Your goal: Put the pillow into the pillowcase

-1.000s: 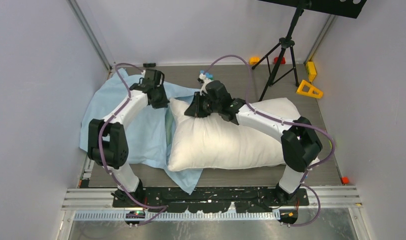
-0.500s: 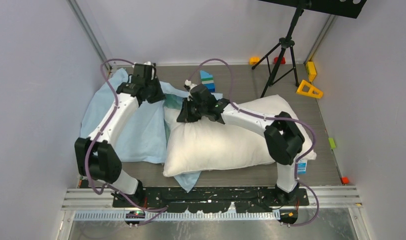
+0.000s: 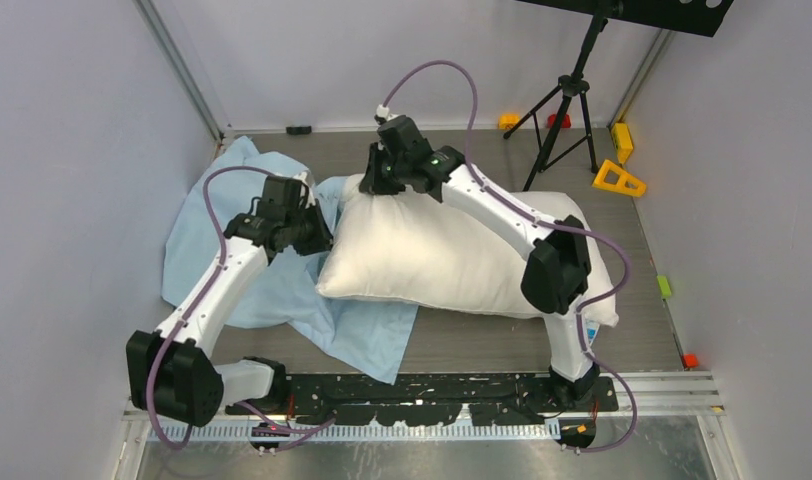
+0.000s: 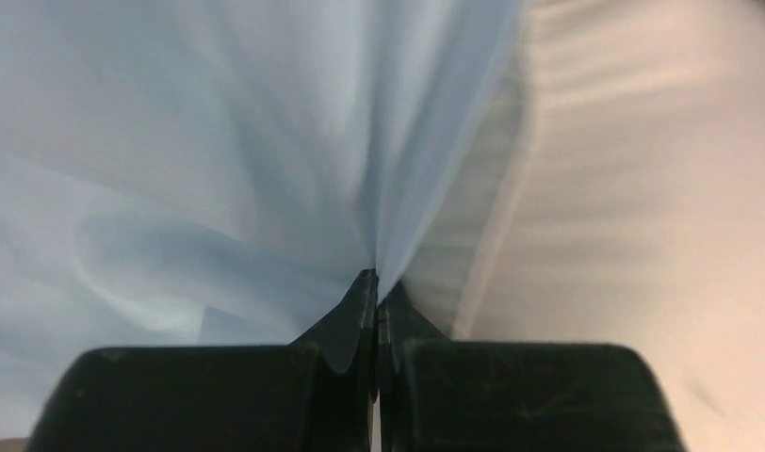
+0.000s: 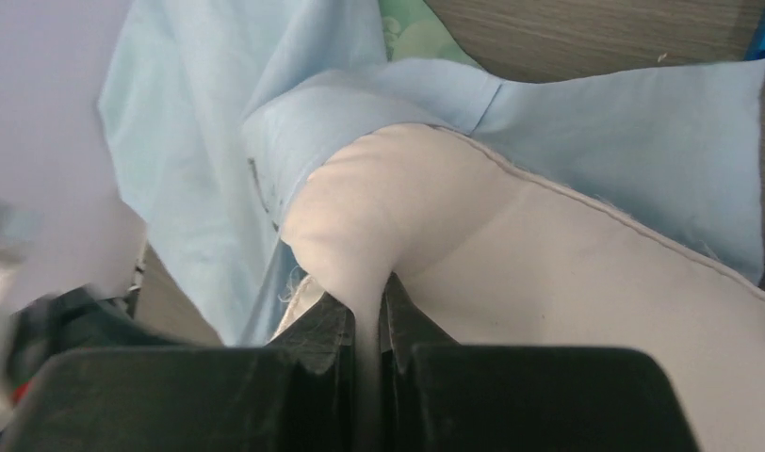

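The pillow (image 3: 452, 265) is lying across the middle of the table (image 3: 482, 345), and its left end is resting over the pillowcase (image 3: 197, 235), which is lying wrinkled on the left side. The right tool (image 5: 369, 294) is pinching the far left corner of the pillow. The left tool (image 4: 376, 287) is pinching a fold of the pillowcase, just beside the pillow's edge.
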`<action>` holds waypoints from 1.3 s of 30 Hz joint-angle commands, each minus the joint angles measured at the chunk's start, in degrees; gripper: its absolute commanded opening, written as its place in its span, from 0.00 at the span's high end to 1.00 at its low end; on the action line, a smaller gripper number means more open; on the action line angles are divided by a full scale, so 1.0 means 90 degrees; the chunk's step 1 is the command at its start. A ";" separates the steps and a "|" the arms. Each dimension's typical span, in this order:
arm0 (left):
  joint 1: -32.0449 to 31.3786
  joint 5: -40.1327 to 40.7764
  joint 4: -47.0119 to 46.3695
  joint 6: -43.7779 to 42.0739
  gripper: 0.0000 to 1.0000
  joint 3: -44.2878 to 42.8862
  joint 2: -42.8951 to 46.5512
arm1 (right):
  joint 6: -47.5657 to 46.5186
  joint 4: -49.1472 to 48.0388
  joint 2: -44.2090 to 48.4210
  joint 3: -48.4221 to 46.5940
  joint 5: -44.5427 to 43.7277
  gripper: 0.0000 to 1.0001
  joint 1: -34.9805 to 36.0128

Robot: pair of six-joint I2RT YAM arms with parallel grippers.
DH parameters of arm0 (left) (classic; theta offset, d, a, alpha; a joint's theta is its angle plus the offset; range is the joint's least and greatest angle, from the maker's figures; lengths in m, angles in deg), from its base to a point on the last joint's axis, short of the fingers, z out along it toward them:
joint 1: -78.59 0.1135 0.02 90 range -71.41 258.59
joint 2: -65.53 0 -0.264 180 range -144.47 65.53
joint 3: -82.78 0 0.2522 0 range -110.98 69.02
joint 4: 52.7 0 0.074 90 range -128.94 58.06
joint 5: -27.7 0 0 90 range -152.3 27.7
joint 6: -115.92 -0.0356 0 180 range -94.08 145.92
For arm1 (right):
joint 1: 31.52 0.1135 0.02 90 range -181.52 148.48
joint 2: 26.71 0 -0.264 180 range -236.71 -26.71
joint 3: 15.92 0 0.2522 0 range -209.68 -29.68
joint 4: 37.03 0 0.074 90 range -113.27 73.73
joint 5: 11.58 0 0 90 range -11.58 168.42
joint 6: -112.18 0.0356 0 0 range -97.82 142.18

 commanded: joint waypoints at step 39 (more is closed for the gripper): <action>-0.0179 -0.2053 0.1986 0.1485 1.00 -0.1599 0.1806 | 0.0147 -0.1875 -0.0152 0.1200 -0.5391 1.00 0.0240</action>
